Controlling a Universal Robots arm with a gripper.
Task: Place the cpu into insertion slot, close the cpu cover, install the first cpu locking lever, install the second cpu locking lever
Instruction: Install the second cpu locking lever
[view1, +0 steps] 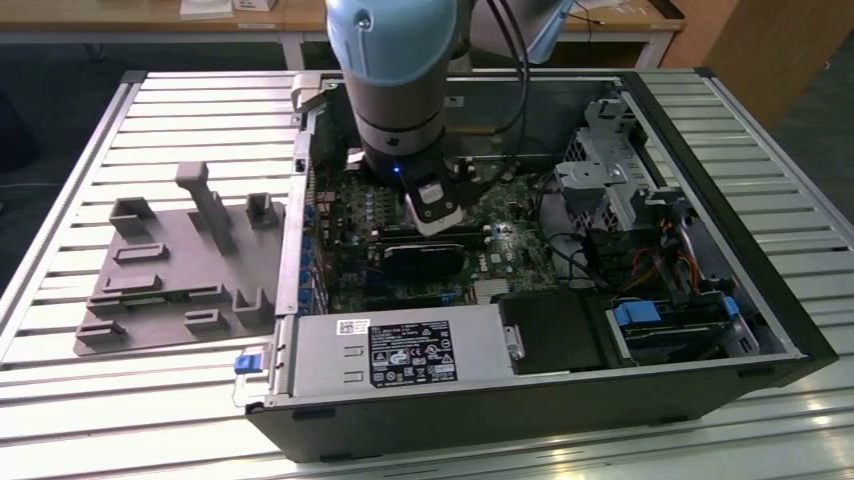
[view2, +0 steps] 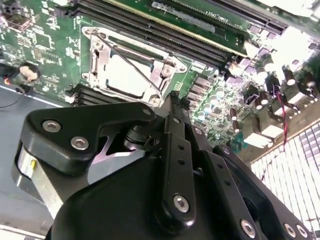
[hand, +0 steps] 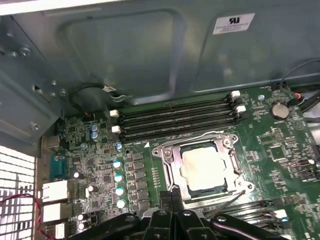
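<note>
First wrist view puts the cpu (hand: 206, 170) right in the middle of things: its pale silver top sits flat inside the insertion slot (hand: 172, 172), and the cpu cover (hand: 165, 152) lies down around it, the chip showing through the frame's square window. One thin locking lever (hand: 231, 201) runs slantwise off a corner of the frame, standing raised up off the board. Second wrist view shows the same cpu (view2: 125, 75) under the frame, with a thin wire lever (view2: 134, 62) crossing diagonally over the chip's top. Just beside the socket run the long black memory slots (hand: 175, 117), and on its other side a column of small capacitors (hand: 118, 177) stands on the green motherboard (hand: 280, 145).

And the hand (hand: 172, 192) hangs close over the socket's edge, its two black fingers drawn together to a narrow tip with nothing held between them; the fingertip (view2: 173, 97) sits just beside the frame's corner, though contact cannot be told.

Out in the exterior view, the arm (view1: 398, 90) reaches down into the open computer case (view1: 747, 330), which lies on the slatted tabletop (view1: 174, 110). A grey fixture tray (view1: 160, 290) rests on the tabletop toward the exterior view's left edge, just beside the case.
</note>
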